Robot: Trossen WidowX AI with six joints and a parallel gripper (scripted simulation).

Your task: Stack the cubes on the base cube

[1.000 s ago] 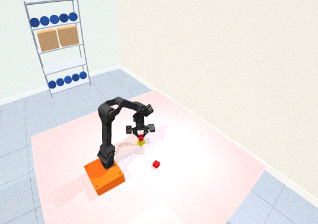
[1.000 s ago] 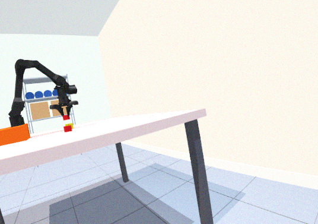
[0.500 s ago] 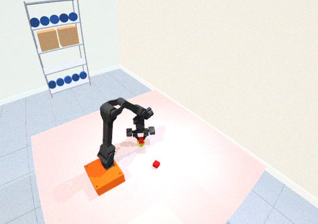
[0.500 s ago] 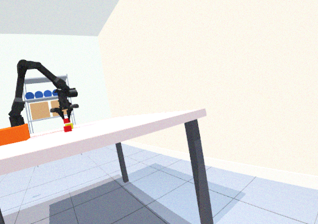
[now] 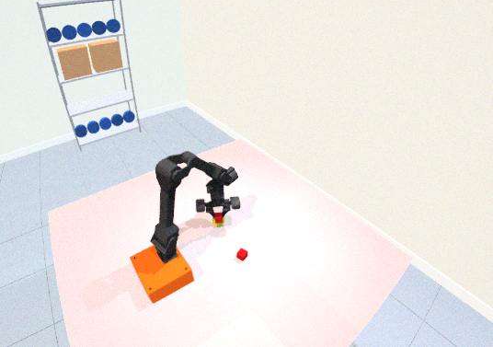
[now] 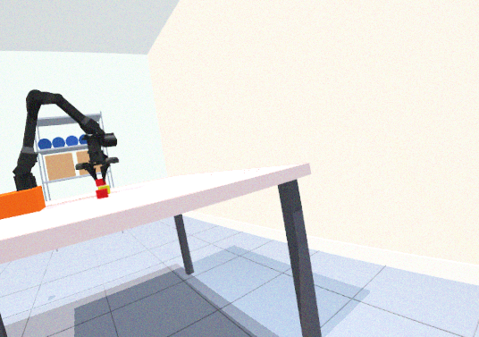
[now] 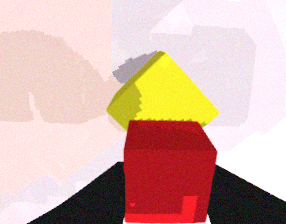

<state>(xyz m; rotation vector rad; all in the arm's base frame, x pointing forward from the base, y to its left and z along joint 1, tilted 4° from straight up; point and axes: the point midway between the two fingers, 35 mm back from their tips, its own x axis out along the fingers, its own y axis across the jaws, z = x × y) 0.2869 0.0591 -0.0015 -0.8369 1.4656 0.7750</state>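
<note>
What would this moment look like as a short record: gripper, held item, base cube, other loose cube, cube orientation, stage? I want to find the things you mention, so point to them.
gripper: shut on a cube (image 5: 218,206) (image 6: 101,177) (image 7: 166,192)
held item: red cube (image 5: 218,217) (image 6: 100,182) (image 7: 169,182)
base cube: yellow (image 5: 216,224) (image 6: 106,189) (image 7: 169,95), on the table (image 5: 294,271) (image 6: 179,197), below the held cube; contact cannot be told
other loose cube: second red cube (image 5: 242,254) (image 6: 102,194), on the table, away from the base
cube orientation: in the wrist view, the yellow cube is turned relative to the held one
stage: neither red cube released on the base
</note>
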